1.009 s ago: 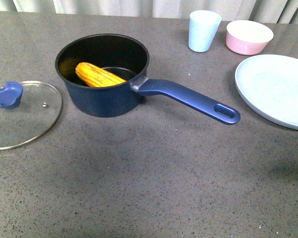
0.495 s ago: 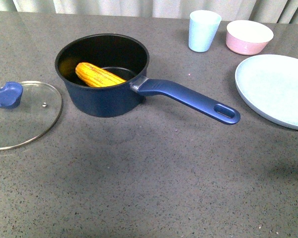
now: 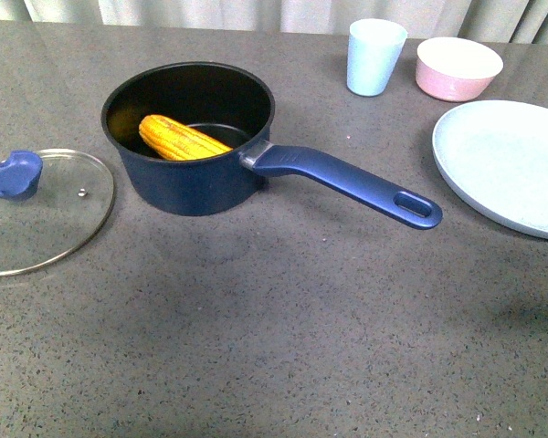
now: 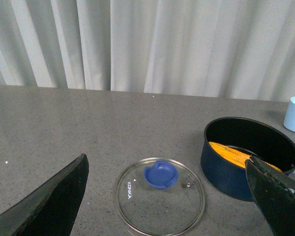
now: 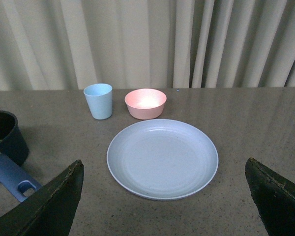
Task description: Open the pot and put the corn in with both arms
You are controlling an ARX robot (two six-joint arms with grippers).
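Note:
The dark navy pot [image 3: 190, 173] stands open on the grey table, its long blue handle [image 3: 347, 181] pointing to the right. The yellow-orange corn [image 3: 181, 139] lies inside it, leaning against the wall; the left wrist view shows the pot [image 4: 226, 167] and the corn [image 4: 231, 151] too. The glass lid [image 3: 38, 214] with a blue knob [image 3: 11, 175] lies flat to the pot's left. Neither arm appears in the front view. My left gripper [image 4: 169, 206] hangs open high above the lid [image 4: 160, 195]. My right gripper [image 5: 167, 206] is open above the plate, holding nothing.
A large pale blue plate [image 3: 511, 164] lies at the right. Behind it stand a light blue cup [image 3: 374, 57] and a pink bowl [image 3: 458, 67]. White curtains hang along the table's far edge.

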